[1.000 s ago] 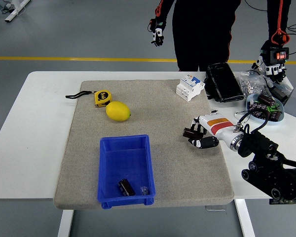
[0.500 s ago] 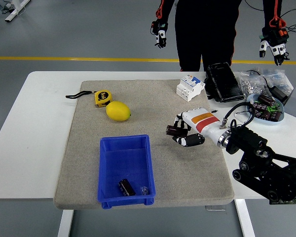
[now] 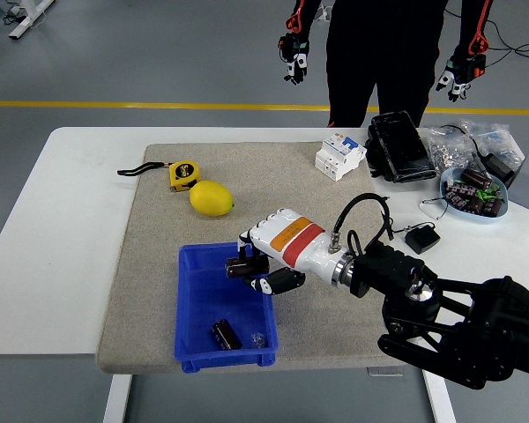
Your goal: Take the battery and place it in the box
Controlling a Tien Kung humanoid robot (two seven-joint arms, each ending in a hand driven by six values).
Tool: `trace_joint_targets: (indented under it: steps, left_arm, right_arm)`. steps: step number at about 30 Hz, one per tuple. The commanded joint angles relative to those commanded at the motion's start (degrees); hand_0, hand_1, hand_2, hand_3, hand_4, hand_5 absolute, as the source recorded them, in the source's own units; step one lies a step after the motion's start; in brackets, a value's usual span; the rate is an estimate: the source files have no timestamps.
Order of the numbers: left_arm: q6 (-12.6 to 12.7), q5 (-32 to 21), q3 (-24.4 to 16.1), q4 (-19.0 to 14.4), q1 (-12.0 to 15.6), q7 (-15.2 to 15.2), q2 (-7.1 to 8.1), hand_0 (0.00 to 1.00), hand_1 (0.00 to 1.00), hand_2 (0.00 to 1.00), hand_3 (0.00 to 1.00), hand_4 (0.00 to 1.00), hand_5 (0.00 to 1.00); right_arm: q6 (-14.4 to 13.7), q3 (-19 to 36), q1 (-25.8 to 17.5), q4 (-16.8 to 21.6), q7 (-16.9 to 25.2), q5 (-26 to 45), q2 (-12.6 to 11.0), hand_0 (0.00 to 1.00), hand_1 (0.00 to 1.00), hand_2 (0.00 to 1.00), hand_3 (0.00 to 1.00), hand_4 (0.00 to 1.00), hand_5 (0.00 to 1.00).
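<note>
My right hand (image 3: pixel 251 264), white with an orange band, reaches in from the right and hovers over the upper right part of the blue box (image 3: pixel 194 304). Its fingers are curled around a dark cylindrical battery (image 3: pixel 239 268). Another dark battery (image 3: pixel 226 334) lies on the box floor near the front. The left arm is out of view.
On the grey mat (image 3: pixel 150 264) lie a lemon (image 3: pixel 212 198), a yellow tape measure (image 3: pixel 182 174) and a white breaker (image 3: pixel 339 155). A blue bowl of batteries (image 3: pixel 474 196), a black case (image 3: pixel 398 147) and bagged parts sit at the right. A person stands behind the table, gloved hands raised.
My right hand has moved left across the mat with the battery, from the mat's right side to above the blue box. The person's hands have lifted away from the table.
</note>
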Motion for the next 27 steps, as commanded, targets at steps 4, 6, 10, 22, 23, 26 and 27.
trace_joint_targets:
  steps: [4,6,10,22,23,26,27]
  left_arm:
    - [-0.1,0.3,-0.2,0.0,0.0,0.1,0.05,0.656,0.649,0.660,0.582,0.630,0.581]
    - [-0.1,0.5,-0.3,0.0,0.0,0.2,0.07,0.656,0.649,0.660,0.582,0.630,0.581]
    - [-0.1,0.7,-0.5,0.0,0.0,0.3,0.11,0.657,0.649,0.661,0.582,0.631,0.582]
    - [-0.3,1.4,-0.9,0.0,0.3,0.5,0.18,0.653,0.649,0.669,0.582,0.633,0.584]
    - [-0.3,1.4,-0.9,0.0,0.3,0.5,0.17,0.653,0.649,0.669,0.582,0.633,0.584]
    - [-0.2,1.3,-0.9,0.0,0.3,0.4,0.15,0.651,0.651,0.670,0.582,0.632,0.583]
    - [-0.2,1.3,-0.8,0.0,0.4,0.4,0.15,0.651,0.651,0.670,0.582,0.632,0.583]
  right_arm:
    - [1.7,-1.8,0.9,1.5,-0.5,-1.7,1.4,0.278,0.417,0.495,0.520,0.722,0.303]
    - [1.0,-2.1,0.9,1.3,0.2,-2.4,1.9,0.278,0.417,0.495,0.520,0.722,0.303]
    - [-0.1,-1.9,0.9,0.3,0.9,-2.2,2.7,0.437,0.563,0.659,0.880,0.939,0.413]
    - [-1.5,0.1,1.7,-0.5,2.4,-1.7,2.8,0.476,0.595,0.702,0.998,0.961,0.399]
    - [-1.6,0.5,1.7,-0.5,2.4,-1.7,2.7,0.476,0.595,0.702,0.998,0.961,0.399]
    - [-1.7,2.2,1.5,-0.6,2.3,-1.6,2.1,0.476,0.592,0.698,0.998,0.962,0.404]
    - [-1.7,3.0,1.4,-0.7,2.3,-1.6,1.8,0.476,0.592,0.698,0.998,0.962,0.404]
